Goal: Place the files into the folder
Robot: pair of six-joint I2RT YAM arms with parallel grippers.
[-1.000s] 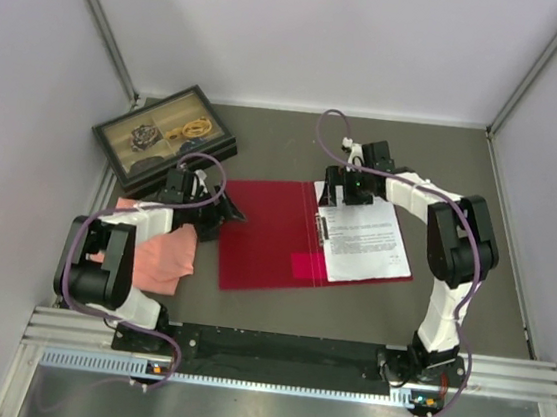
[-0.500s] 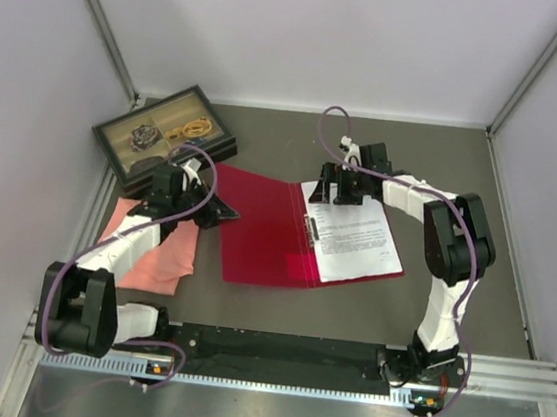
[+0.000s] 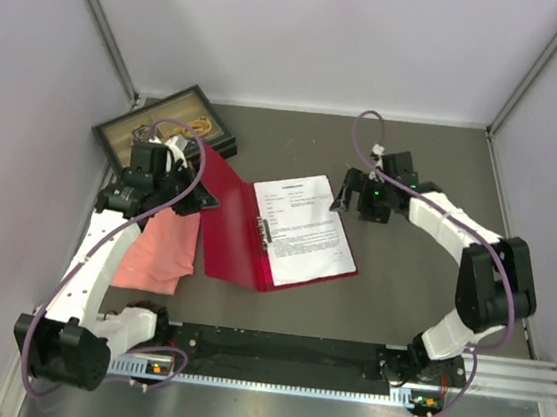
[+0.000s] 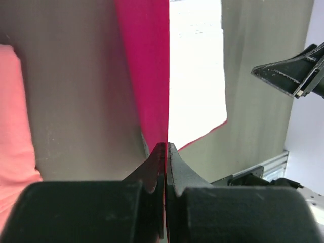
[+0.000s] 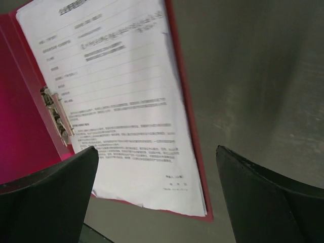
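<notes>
Your left gripper (image 4: 166, 150) is clamping shut on the edge of the folder (image 3: 227, 235), holding its left cover tilted up off the table (image 3: 410, 294). The files (image 3: 308, 234) are lying on the folder's flat right half, beside the metal clip (image 3: 264, 232). Your right gripper (image 3: 344, 203) is hovering wide open just beside the files' far right corner. A pink cloth (image 3: 158, 252) is lying left of the folder.

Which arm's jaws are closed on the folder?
The left arm: its jaws are shut on the edge of the folder's raised cover. The right arm's jaws stand wide open beside the files, holding nothing.
</notes>
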